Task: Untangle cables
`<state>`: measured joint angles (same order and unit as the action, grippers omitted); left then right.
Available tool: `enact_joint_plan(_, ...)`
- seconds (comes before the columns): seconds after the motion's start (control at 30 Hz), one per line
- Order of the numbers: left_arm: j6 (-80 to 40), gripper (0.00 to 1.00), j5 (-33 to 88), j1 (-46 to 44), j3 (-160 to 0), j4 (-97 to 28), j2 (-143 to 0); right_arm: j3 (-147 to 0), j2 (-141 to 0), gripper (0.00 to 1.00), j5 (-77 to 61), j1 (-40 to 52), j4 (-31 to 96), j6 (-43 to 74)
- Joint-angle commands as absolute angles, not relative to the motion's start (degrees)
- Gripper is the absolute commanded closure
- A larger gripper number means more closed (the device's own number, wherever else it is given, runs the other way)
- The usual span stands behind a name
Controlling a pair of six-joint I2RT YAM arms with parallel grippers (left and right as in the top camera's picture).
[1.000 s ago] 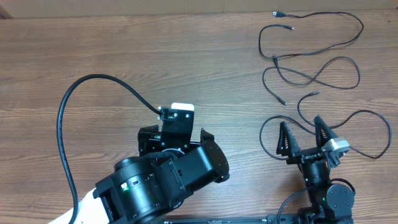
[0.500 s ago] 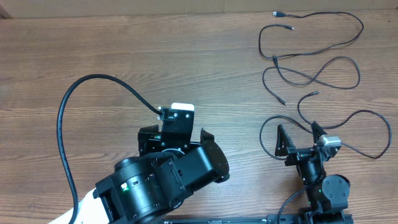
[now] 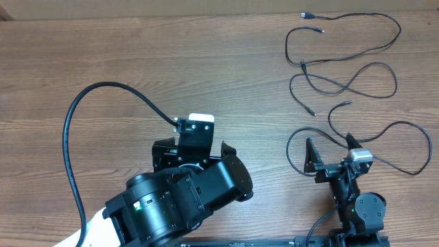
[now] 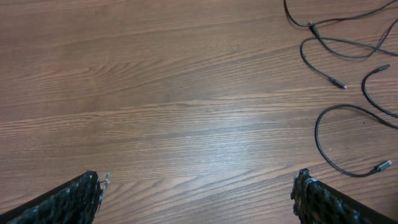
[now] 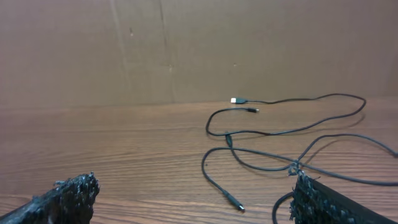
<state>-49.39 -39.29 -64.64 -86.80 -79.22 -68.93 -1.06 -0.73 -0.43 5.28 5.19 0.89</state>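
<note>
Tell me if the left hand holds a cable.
No, the left hand is open, only bare table between its fingers.

Left gripper (image 4: pixel 198 180): rough blk fingers (image 4: pixel 74 199); thick blk cable (image 3: pixel 68 130).

Your bench (image 3: pixel 82 55) is wood-grained, smooth with a soft sheen. The cables (image 3: pixel 343 86) are matt black cord; your left end effector (image 4: pixel 198 186) has coarse, rough black fingers (image 4: pixel 78 196), and its arm housing (image 3: pixel 171 206) is glossy plastic.
</note>
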Motion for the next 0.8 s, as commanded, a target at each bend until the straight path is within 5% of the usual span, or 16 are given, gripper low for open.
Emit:
enact_joint_plan(0.0, -50.2, 0.00, -40.4, -64.5, -86.6, -79.1, -69.3, -0.5, -0.1, 0.00, 1.2, 5.0, 5.1, -1.3)
enact_joint_plan(0.77, -50.2, 0.01, -40.4, -64.5, -86.6, -79.1, -69.3, -0.5, -0.1, 0.00, 0.6, 2.1, 5.1, -6.9)
